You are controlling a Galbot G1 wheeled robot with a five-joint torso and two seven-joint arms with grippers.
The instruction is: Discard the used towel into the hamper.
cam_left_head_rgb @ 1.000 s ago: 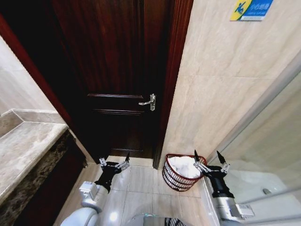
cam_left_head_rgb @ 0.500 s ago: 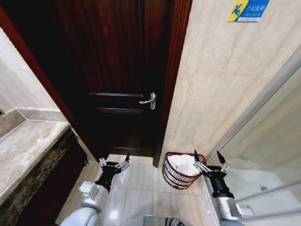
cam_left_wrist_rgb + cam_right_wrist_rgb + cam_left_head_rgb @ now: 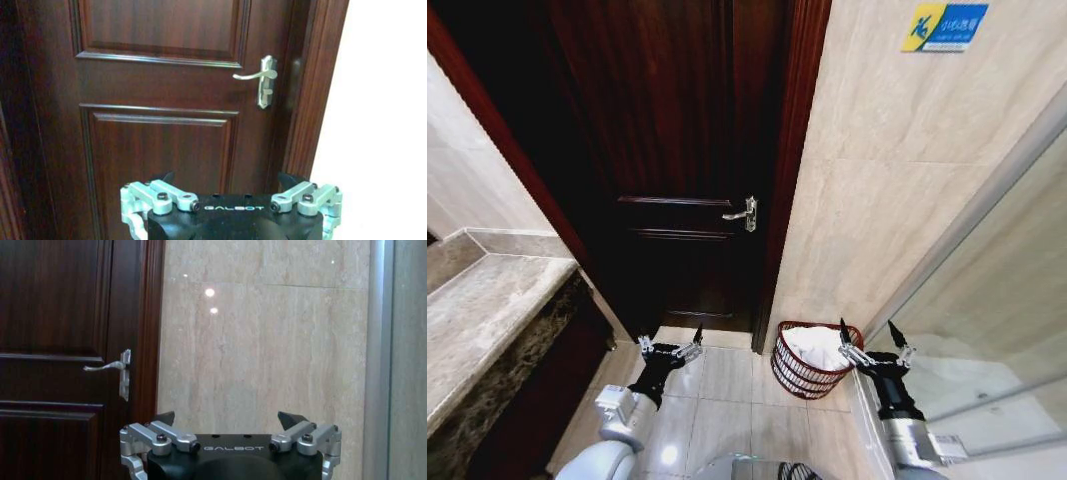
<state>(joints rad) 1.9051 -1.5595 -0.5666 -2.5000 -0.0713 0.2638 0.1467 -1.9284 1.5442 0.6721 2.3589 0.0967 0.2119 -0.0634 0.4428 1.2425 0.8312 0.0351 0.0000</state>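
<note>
The hamper point(image 3: 799, 374), a small round red-brown basket of open bars, stands on the floor tiles against the wall beside the door frame. A white towel point(image 3: 815, 347) lies bunched inside it. My right gripper point(image 3: 868, 330) hangs open and holds nothing, just right of the hamper's rim. My left gripper point(image 3: 670, 340) is open and holds nothing, low in front of the door, well left of the hamper. The left wrist view has the left gripper point(image 3: 227, 177) facing the door panel. In the right wrist view the right gripper point(image 3: 227, 416) faces the tiled wall.
A shut dark wooden door point(image 3: 677, 150) with a metal lever handle point(image 3: 742, 214) is straight ahead. A stone counter point(image 3: 477, 310) runs along the left. A glass partition with a metal frame point(image 3: 987, 330) stands at the right. Pale floor tiles point(image 3: 727, 385) lie between the grippers.
The whole head view has shifted slightly, so the camera has moved. Both grippers stay open in the same pose, and the towel stays in the hamper.
</note>
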